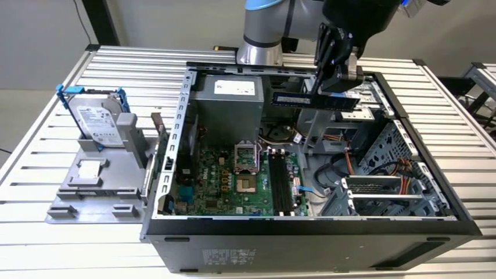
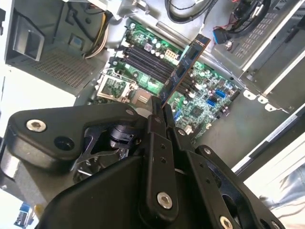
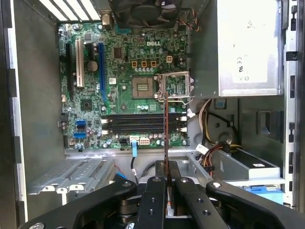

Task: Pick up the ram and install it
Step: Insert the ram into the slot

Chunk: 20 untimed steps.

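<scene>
The gripper (image 1: pixel 335 89) hangs over the open computer case (image 1: pixel 310 232). Its two fingers are pinched tight on the ram (image 1: pixel 314 100), holding the stick by its upper long edge. In the exterior view the ram hangs level in the air. It sticks out on both sides of the fingers, further toward the exterior view's left, near the grey power supply box (image 1: pixel 229 110). It is well above the motherboard (image 1: pixel 225 180) and touches only the fingers. In the first wrist view the ram (image 3: pixel 166 129) shows edge-on as a thin line running out from between the fingertips, crosswise to the long black slots (image 3: pixel 143 123) beneath it. A hard drive (image 1: pixel 97 119) in a blue bracket stands on the table (image 1: pixel 31 174) outside the case.
</scene>
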Tool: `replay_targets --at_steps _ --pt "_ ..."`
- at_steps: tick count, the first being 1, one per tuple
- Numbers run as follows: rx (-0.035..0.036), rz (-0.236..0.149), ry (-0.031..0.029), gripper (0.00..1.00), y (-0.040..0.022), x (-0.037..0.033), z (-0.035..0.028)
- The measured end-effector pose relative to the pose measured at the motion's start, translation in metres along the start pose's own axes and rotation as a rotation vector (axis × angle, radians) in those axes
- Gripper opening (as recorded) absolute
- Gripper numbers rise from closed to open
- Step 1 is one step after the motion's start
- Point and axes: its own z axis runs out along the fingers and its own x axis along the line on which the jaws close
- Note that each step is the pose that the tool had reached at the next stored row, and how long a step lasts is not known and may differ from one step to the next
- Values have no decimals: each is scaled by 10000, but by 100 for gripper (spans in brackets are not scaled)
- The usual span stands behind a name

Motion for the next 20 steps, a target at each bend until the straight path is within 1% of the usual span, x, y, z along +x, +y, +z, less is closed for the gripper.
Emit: replay_targets --at_steps 4,6,12,17,20 --pt "0 63 1 0 0 0 0" --pt "7 264 -5 0 -1 0 0" --pt "35 1133 -35 0 0 0 0" --pt "60 1824 -37 0 0 0 0" --pt "76 2216 -27 0 0 0 0"
